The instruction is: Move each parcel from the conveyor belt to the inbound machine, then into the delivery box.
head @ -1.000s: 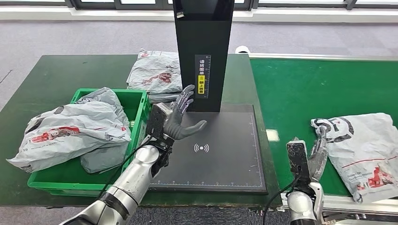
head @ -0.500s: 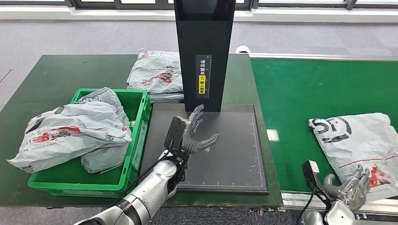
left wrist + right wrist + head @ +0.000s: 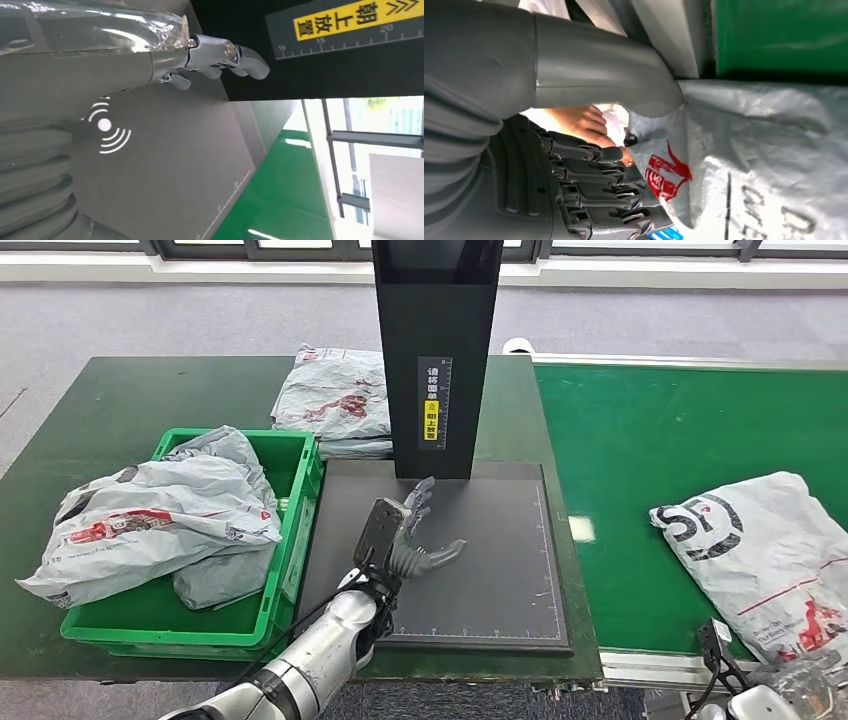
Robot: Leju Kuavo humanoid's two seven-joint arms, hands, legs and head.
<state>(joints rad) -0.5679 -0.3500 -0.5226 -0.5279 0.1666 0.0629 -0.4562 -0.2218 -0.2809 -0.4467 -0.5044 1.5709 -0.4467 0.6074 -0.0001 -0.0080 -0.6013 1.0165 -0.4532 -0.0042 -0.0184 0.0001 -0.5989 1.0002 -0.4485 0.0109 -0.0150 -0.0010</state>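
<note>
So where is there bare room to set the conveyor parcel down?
The black scanner platform is bare right of the left hand, up to the black upright column. The green plastic crate is crowded with grey plastic parcels.

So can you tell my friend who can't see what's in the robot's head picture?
A robot's open left hand hovers over a black scanner pad on a green table. A green crate on the left holds grey parcels; another grey parcel lies on the green conveyor belt, right.
</note>
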